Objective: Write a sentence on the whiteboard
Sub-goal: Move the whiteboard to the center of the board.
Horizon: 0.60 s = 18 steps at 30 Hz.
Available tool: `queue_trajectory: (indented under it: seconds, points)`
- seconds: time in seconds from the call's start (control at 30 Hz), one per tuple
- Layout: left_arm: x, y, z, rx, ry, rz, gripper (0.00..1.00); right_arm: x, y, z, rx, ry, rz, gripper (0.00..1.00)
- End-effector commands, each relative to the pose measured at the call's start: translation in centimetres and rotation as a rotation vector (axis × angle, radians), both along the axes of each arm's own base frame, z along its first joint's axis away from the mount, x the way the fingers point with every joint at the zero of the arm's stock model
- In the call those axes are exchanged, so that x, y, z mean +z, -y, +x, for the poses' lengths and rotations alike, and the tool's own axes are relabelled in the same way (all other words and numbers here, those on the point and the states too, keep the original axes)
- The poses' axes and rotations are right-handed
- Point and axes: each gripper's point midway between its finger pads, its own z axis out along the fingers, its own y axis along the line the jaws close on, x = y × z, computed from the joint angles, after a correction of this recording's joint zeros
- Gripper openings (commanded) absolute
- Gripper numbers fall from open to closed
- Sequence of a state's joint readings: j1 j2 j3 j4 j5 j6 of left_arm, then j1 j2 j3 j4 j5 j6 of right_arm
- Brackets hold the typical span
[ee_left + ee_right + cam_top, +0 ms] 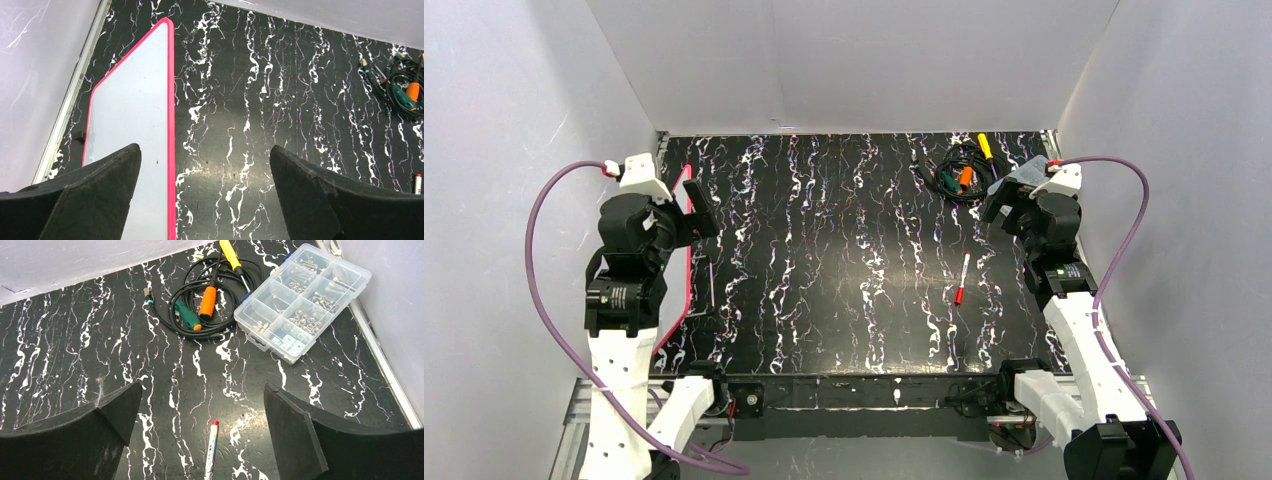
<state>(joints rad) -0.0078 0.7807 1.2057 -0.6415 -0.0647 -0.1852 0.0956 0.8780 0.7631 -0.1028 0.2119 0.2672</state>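
Left gripper [204, 150] hangs wide open with nothing in it. Right gripper [202, 387] is just as wide and just as empty. Below the left one the whiteboard [132, 100] stands tilted along the left edge of the table [300, 100], and the face that shows is bare, so no sentence is on it yet. Below the right one the marker [211, 450] lies loose on the table, well apart from the whiteboard. Cables [200, 295] and a box [302, 300] lie farther out.

The marker looks light, stiff and smooth – likely to roll or slip, so I would pinch it across mid-barrel, clear of the red end, which may be a cap. The whiteboard looks rigid, thin and slick; it may slide under pen pressure – pressing on its rim should steady it
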Motion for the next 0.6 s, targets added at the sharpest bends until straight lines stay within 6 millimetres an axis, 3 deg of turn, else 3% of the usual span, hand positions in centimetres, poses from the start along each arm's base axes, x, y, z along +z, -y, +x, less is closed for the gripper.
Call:
queue_trajectory:
  seconds: [0.0, 0.27, 0.43, 0.57]
  points:
    - [1.1, -0.6, -0.3, 0.036, 0.007, 0.004, 0.99, 3.1, 0.0, 0.2, -0.01, 0.087, 0.04, 1.0]
    - [0.0, -0.2, -1.7, 0.0, -0.071, 0.011, 0.99, 3.2, -0.3, 0.2, 0.009, 0.085, 0.033, 1.0]
    - [-3.9, -1.4, -1.9, 0.075, -0.263, 0.027, 0.99, 2.7, -0.8, 0.3, 0.039, 0.064, 0.032, 1.0]
    - [-6.5, -1.2, -1.7, 0.076, -0.353, 0.011, 0.99, 2.4, -1.3, 0.4, 0.064, 0.052, 0.036, 1.0]
